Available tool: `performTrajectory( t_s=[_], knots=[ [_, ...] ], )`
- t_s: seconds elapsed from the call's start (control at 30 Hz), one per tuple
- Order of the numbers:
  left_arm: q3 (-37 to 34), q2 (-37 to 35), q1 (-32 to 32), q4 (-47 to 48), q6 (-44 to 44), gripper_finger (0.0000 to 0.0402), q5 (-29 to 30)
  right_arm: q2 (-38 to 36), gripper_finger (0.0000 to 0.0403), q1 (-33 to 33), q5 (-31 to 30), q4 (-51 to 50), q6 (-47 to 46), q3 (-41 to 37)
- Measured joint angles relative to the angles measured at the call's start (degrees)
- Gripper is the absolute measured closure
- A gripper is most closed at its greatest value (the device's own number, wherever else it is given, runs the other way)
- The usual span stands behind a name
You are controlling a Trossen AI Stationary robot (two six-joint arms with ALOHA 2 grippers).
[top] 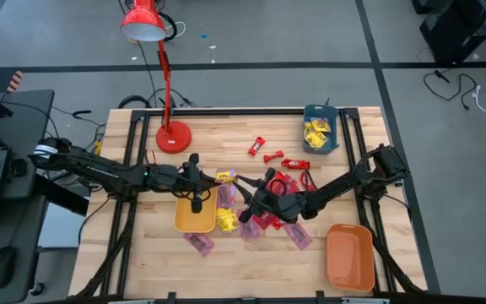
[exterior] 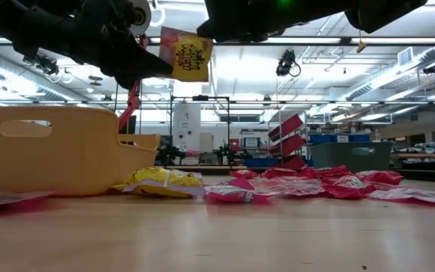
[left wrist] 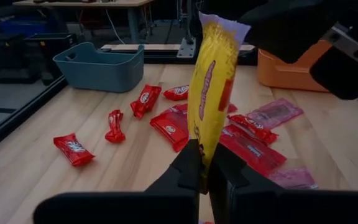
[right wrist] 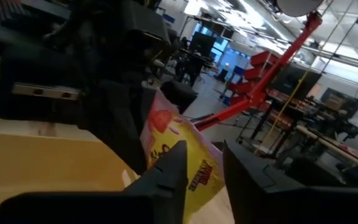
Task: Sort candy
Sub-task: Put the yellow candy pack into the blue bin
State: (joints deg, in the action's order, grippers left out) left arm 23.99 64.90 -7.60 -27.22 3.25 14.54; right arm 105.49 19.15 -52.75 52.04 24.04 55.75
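- The left gripper (left wrist: 202,175) is clenched on the lower edge of a yellow packet (left wrist: 211,93), held upright above the worktop (top: 142,245).
- The right gripper (right wrist: 202,163) has its jaws parted on either side of the same packet's other edge; whether they touch it cannot be told.
- The packet hangs just beside the yellow tray (top: 194,215).
- Red and pink candy (top: 272,221) lies scattered mid-worktop, with more yellow packets in the teal tray (top: 321,128).
- The orange tray (top: 349,257) sits near the right corner.
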Motion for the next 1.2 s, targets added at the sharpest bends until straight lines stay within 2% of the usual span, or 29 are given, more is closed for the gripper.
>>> performTrajectory(
  t_s=[0.23,0.33,0.47,0.57,0.9,1.2],
  knots=[
    [0.0,-0.02,0.0,0.17,-1.67,0.0387,0.01,-4.61,0.0272,1.14,0.36,-2.91,-2.97,0.01],
    [0.0,-0.02,0.0,0.15,-2.93,0.0387,0.01,-8.65,0.026,1.1,4.74,-11.41,-9.83,0.02],
    [0.0,-0.02,0.0,-0.02,-4.37,0.0387,-0.81,-13.04,0.0248,-0.41,14.26,-25.02,-21.36,0.04],
    [0.0,-0.02,0.0,-1.16,-5.04,0.0387,-2.55,-13.79,0.024,-1.52,16.64,-30.2,-25.19,0.04],
    [0.0,-0.02,0.0,-4.42,-5.9,0.0387,-4.8,-13.79,0.0226,-4.33,23.33,-30.75,-28.43,0.04],
    [0.0,-0.02,0.0,-4.83,-6.04,0.0387,-4.8,-13.79,0.0237,-6.13,27.58,-28.13,-28.51,0.02]
  ],
)
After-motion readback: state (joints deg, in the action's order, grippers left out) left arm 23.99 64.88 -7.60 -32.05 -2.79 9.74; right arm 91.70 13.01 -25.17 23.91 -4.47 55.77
